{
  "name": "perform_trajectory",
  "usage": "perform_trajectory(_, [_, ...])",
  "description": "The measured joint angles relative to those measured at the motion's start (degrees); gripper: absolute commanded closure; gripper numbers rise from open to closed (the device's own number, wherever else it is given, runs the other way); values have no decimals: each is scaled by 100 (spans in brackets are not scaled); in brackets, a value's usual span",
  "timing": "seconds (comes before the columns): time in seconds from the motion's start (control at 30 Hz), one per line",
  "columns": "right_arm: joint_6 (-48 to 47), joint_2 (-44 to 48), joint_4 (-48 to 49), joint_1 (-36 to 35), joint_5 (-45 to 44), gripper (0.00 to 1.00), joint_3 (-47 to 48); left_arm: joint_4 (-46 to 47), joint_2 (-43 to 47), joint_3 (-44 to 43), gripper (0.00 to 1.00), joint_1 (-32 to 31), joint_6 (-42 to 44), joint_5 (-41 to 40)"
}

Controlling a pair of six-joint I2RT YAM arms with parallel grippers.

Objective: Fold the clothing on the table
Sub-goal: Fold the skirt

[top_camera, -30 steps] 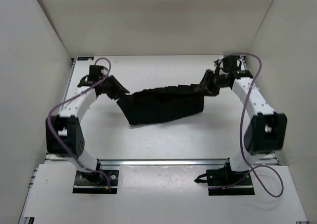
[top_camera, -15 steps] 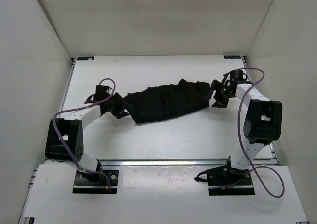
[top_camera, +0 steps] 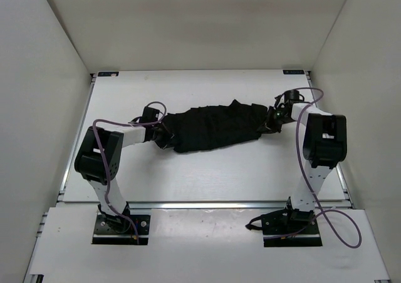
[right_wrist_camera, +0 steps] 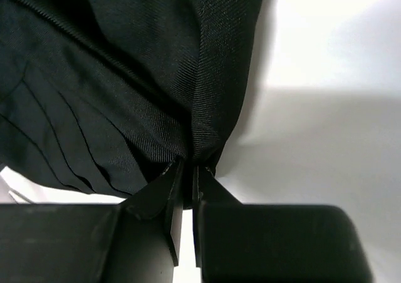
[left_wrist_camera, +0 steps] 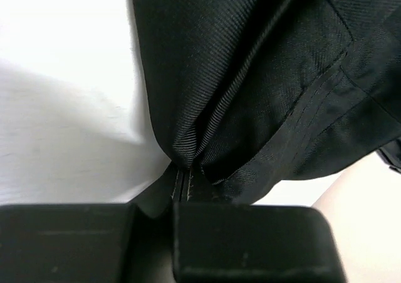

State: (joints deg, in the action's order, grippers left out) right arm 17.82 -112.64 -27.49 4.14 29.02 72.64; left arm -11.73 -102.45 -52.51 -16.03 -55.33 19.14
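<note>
The black clothing lies bunched in a long band across the middle of the white table. At its left end sits my left gripper, shut with the fabric edge pinched between its fingers; in the left wrist view the cloth gathers into the closed tips. At the right end, my right gripper is shut on the garment too. The right wrist view has pleated cloth drawn into the tips.
White walls enclose the table on the left, back and right. A silver rail runs along the near edge, with both arm bases in front of it. Purple cables loop beside each arm.
Both grippers opened, came in low toward the garment's ends and closed on it. The cloth is now more bunched and narrower. Both arms have folded down closer to the table.
</note>
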Motion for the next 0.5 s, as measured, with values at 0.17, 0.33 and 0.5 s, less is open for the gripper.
perform_trajectory(0.17, [-262, 376, -822, 280, -789, 99, 87, 295, -70, 9, 100, -286, -181, -11])
perform_trajectory(0.33, [-398, 702, -1506, -538, -1934, 100, 1043, 494, -144, 9, 100, -610, -407, -4])
perform_trajectory(0.5, [-352, 1113, -1202, -2586, -2555, 100, 1458, 479, -199, -42, 100, -664, -479, 26])
